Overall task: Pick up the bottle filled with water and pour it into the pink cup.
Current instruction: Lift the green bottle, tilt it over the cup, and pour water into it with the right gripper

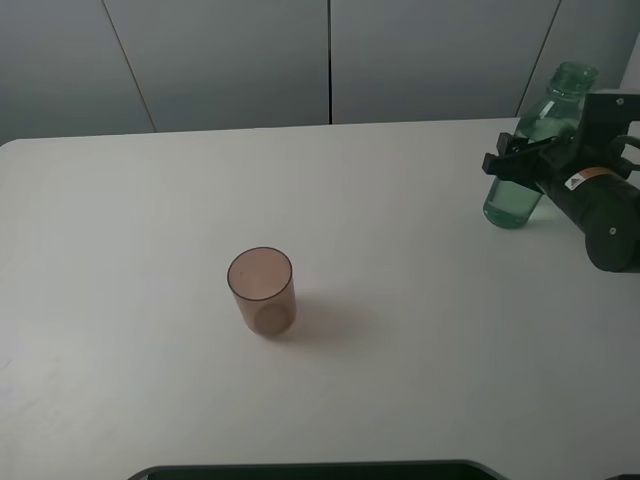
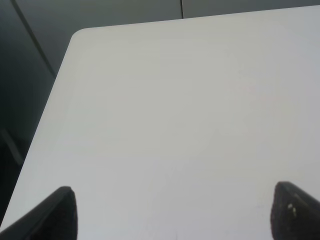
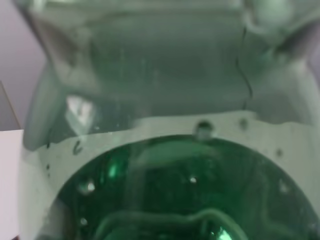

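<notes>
The green see-through bottle [image 1: 553,103] is at the far right of the table in the exterior high view, leaning slightly, with water in its lower part and no cap. My right gripper [image 1: 520,158] is shut on its middle. In the right wrist view the bottle [image 3: 165,190] fills the picture and the fingers are hidden. The pink cup [image 1: 261,291] stands upright and apart, left of the table's middle, well away from the bottle. My left gripper [image 2: 172,212] is open and empty over bare table near the far left corner; it is out of the exterior high view.
The white table [image 1: 420,340] has a rounded far left corner [image 2: 80,35] with a dark drop beyond its left edge. Grey wall panels [image 1: 230,60] stand behind the table. A dark rounded object [image 1: 320,470] lies at the near edge.
</notes>
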